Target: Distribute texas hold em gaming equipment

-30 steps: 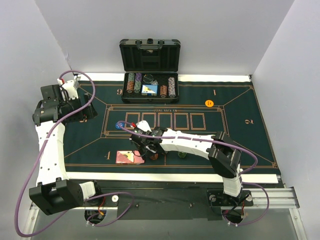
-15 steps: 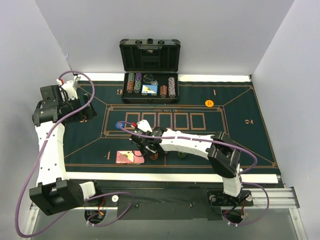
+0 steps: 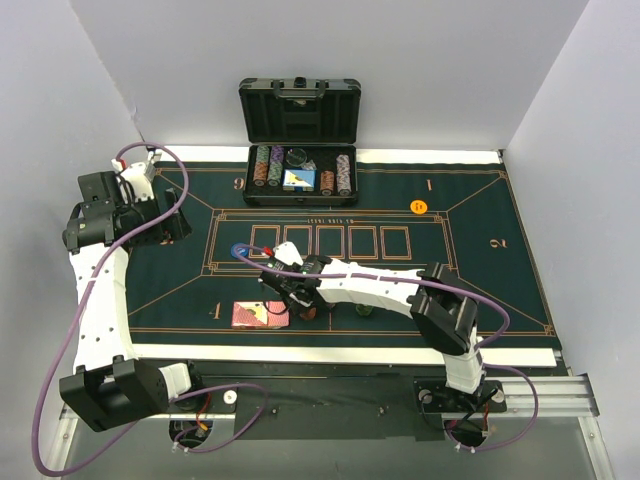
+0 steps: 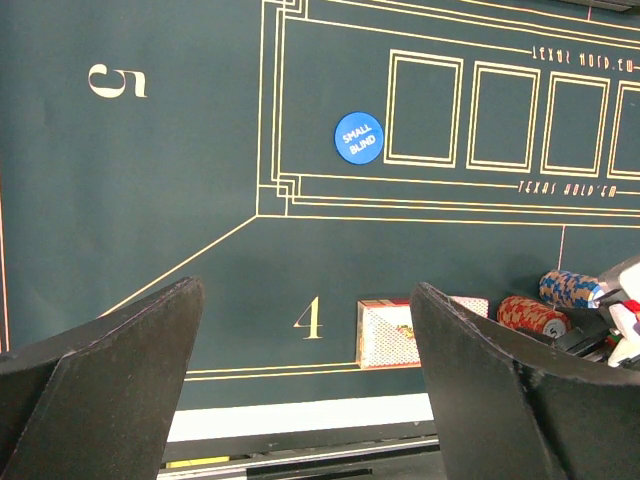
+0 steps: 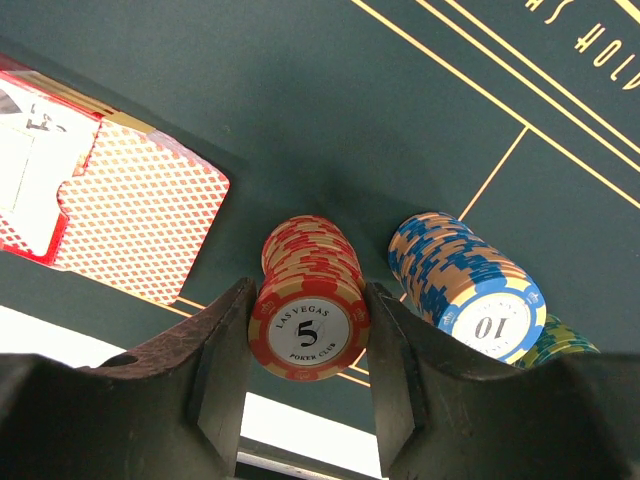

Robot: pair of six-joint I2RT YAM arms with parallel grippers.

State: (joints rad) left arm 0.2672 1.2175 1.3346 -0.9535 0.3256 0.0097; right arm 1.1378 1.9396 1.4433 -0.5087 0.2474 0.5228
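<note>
Red chip stack point(image 5: 310, 325) sits right between the right gripper point(image 5: 308, 292) fingers point(image 5: 225, 360), pinched on both sides, with the blue chip stack point(image 5: 465, 275) just beside it. The left gripper point(image 4: 307, 290) gapes wide, holding nothing.

Bright, even light — soft shadows, left hand point(image 4: 307, 290) slightly blurred.

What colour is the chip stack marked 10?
Blue-and-tan striped chip stack; right wrist view shows it best.

Plain pale grey walls point(image 3: 400, 60) fill the top and both sides of the frame; a white-edged table point(image 3: 350, 354) (covered by dark green, gold-lined poker felt point(image 3: 520, 280)) spans the middle; the light is soft and even.
</note>
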